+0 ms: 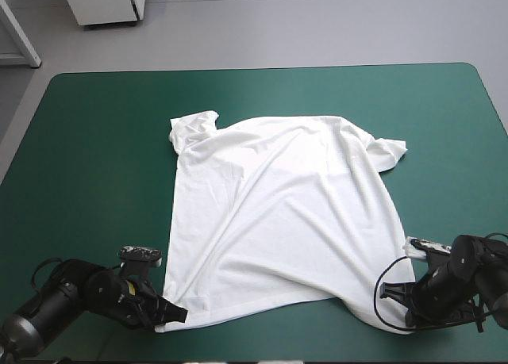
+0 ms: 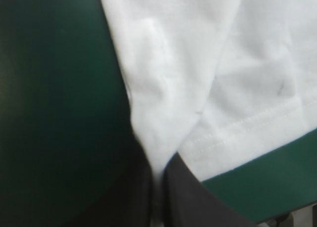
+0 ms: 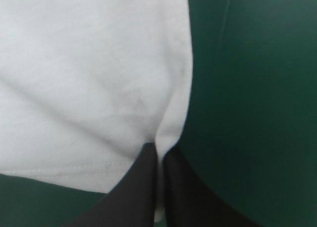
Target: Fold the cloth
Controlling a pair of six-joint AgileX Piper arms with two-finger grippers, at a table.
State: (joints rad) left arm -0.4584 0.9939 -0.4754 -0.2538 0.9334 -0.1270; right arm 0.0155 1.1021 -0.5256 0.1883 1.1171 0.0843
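White short-sleeved T-shirt (image 1: 278,221) is lying spread out, mostly flat, in the middle of the teal-green covered worktop (image 1: 95,142). The collar end points at the far edge and the hem (image 2: 237,133) runs along close to the near edge. It's not perfectly smooth (long creases fan out diagonally from the near corners up through the body). One sleeve (image 1: 193,128) is folded over a bit on the far-left side, and the other sleeve (image 1: 389,151) sticks out toward the far right.

Left gripper (image 2: 158,170) is down at the near-left corner of the shirt. Its two black fingers are pinched almost together with a thin bit of white cloth running between them, so it's got hold of that hem corner. You can see the stitched hem line right beside it, with the teal-green cover on either side.

Right gripper (image 3: 158,150) is doing the same at the near-right corner. Its fingers are all but closed into a point, with the shirt's side edge caught between them just above the hem seam. From the high view, that corner is bunched and pulled toward the gripper, a bit nearer the worktop's near edge than the rest of the hem.

Both arms sit low at the near edge, one at each near corner.
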